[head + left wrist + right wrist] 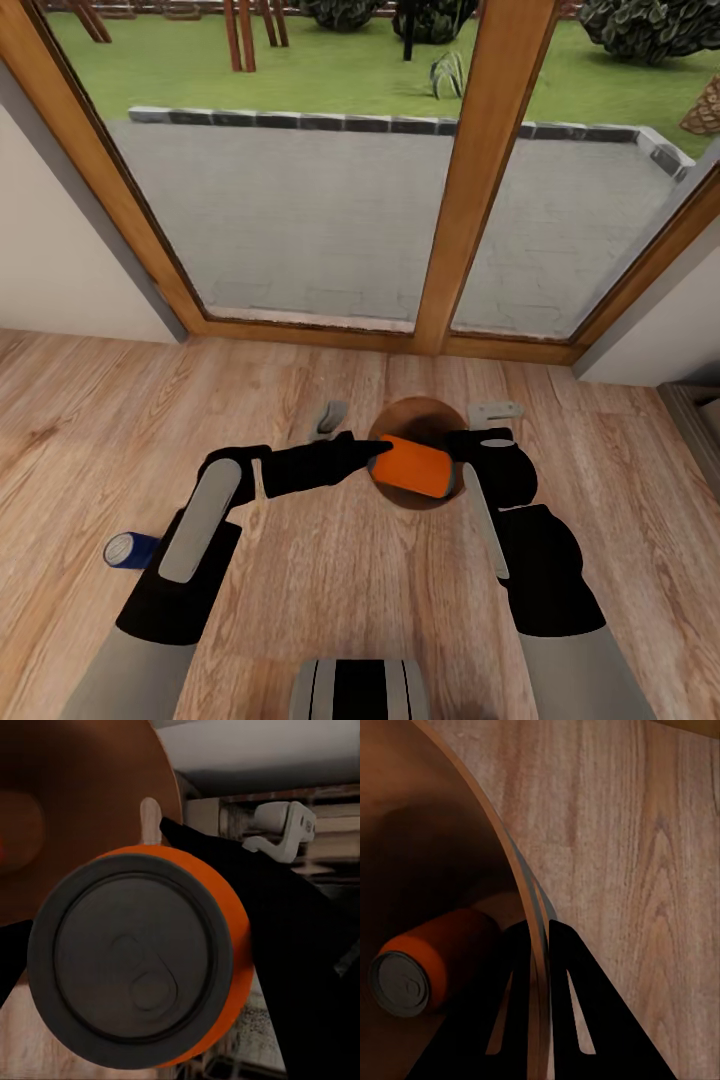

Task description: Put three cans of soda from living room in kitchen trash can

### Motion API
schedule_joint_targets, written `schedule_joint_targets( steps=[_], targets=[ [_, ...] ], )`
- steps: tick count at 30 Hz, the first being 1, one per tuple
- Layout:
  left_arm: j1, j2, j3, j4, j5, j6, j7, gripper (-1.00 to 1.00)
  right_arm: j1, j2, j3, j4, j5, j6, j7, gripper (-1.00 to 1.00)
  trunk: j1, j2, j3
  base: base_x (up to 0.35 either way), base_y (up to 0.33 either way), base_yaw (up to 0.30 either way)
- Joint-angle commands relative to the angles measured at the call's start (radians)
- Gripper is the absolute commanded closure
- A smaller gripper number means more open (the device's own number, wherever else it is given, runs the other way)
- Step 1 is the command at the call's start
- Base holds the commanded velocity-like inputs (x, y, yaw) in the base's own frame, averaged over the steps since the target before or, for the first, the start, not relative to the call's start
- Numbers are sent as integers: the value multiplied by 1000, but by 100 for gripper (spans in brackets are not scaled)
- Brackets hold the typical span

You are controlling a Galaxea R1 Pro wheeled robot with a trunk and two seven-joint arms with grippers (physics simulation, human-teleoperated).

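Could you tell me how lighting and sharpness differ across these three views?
Head view: bright, even daylight through the glass doors, with straight frames bowed by wide-angle distortion. Left wrist view: the orange soda can looms large, its lid in shade, and the background is dim and soft. Right wrist view: the trash can interior is darkly shadowed, while the wood floor beside it is evenly lit.

Wood-plank floor [330,600], round bin [420,415], dark blue can [130,550] lying
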Motion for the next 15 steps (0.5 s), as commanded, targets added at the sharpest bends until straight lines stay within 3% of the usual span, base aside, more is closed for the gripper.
schedule_joint_targets(
  steps=[1,5,7,11,15],
  targets=[
    [0,-11,0,0,0,0,21,100,0,0,0,0,4,0,4,100,0,0,0,0,0,0],
    [-2,-29,0,-1,-17,0,75,100,0,0,0,0,4,0,4,100,0,0,0,0,0,0],
    [-4,-38,-1,-1,-54,-2,91,100,0,0,0,0,4,0,4,100,0,0,0,0,0,0],
    [-5,-75,-1,-1,-163,-12,102,100,0,0,0,0,4,0,4,100,0,0,0,0,0,0],
    [-5,-82,-2,-2,-200,-42,104,100,0,0,0,0,4,0,4,100,0,0,0,0,0,0]
  ],
)
